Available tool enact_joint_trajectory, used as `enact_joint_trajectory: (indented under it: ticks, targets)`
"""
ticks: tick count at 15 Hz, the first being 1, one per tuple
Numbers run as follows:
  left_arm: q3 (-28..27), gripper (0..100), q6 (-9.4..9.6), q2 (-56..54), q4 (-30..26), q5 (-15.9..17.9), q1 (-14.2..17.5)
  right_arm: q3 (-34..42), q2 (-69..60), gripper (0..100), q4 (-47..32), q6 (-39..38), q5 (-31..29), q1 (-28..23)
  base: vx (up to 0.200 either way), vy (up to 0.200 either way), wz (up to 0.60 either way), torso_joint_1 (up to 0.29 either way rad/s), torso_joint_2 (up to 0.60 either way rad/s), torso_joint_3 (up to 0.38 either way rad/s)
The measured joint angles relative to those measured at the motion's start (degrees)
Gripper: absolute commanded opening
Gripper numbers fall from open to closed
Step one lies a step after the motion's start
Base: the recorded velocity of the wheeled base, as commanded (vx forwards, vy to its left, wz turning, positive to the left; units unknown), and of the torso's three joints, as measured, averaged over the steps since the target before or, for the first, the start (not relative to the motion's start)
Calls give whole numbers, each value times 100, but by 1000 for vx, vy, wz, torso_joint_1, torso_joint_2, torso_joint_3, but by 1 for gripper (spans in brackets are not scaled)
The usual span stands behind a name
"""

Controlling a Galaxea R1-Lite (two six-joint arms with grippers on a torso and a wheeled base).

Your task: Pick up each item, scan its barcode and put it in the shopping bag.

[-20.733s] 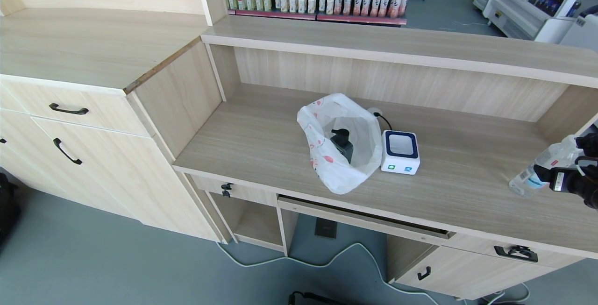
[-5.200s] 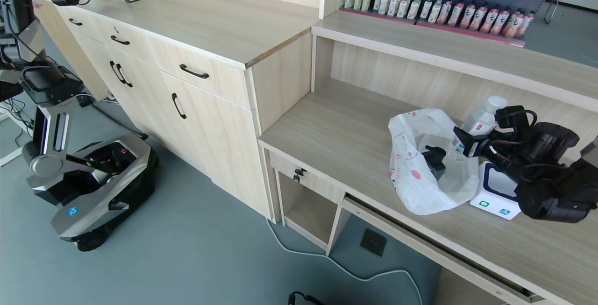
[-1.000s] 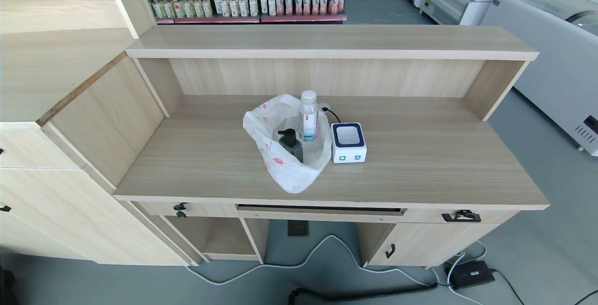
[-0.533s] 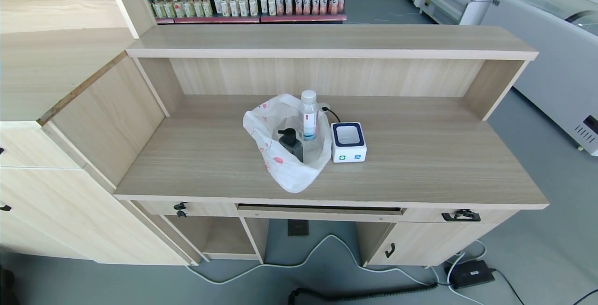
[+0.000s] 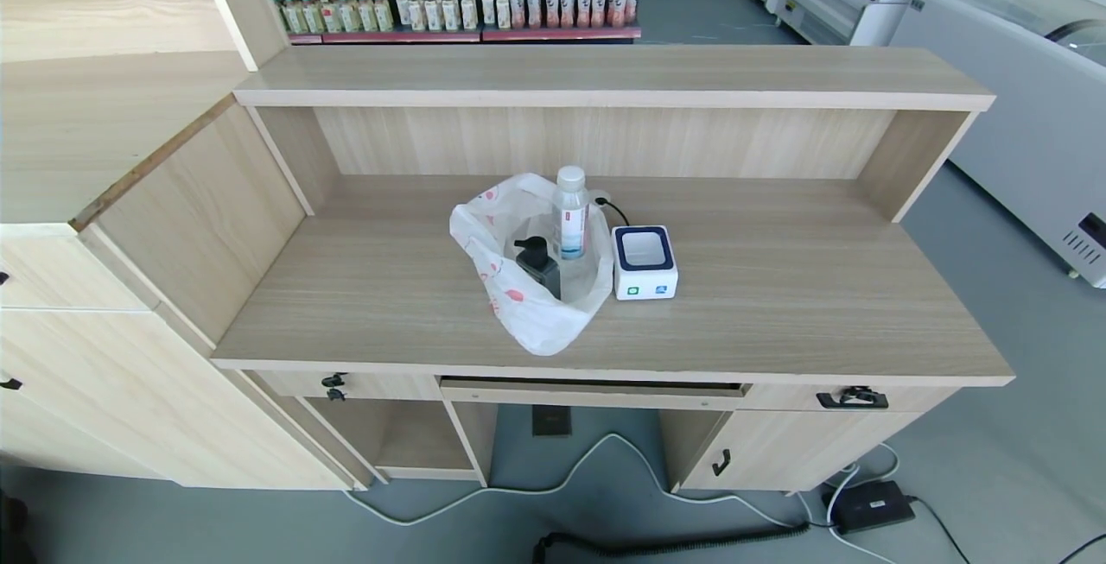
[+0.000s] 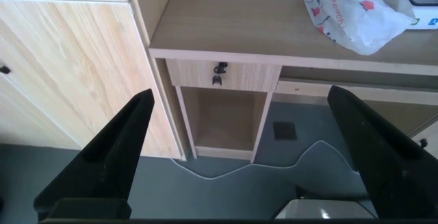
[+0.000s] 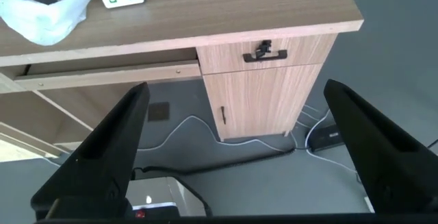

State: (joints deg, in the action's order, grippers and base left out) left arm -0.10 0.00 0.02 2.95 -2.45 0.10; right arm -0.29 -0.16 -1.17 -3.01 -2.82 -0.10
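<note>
A white shopping bag (image 5: 527, 305) with red prints stands open at the middle of the wooden counter (image 5: 778, 288). Inside it a clear water bottle (image 5: 571, 214) with a white cap stands upright beside a dark pump bottle (image 5: 537, 266). The white barcode scanner (image 5: 644, 263) sits right beside the bag. My left gripper (image 6: 239, 155) hangs open, in front of the counter's left end, with the bag (image 6: 349, 15) farther off. My right gripper (image 7: 236, 152) is open too, before the counter's right drawer, nothing between its fingers (image 7: 102, 155).
A raised shelf (image 5: 605, 76) runs along the back of the counter. A taller cabinet (image 5: 104, 141) adjoins on the left. Drawers with black handles (image 5: 853, 398) sit under the counter edge. Cables (image 5: 605, 452) and a power brick (image 5: 868, 505) lie on the floor.
Since the older frames the water bottle has gone from my right gripper into the bag, and the head view has shifted. Over the last second nothing has moved.
</note>
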Motion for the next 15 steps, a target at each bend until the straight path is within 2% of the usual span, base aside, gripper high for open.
enact_joint_trajectory:
  ticks: [15]
  targets:
    - [0, 100, 0, 0, 0, 0, -2, -6, 0, 100, -30, -16, 0, 0, 0, 0, 0, 0, 0, 0]
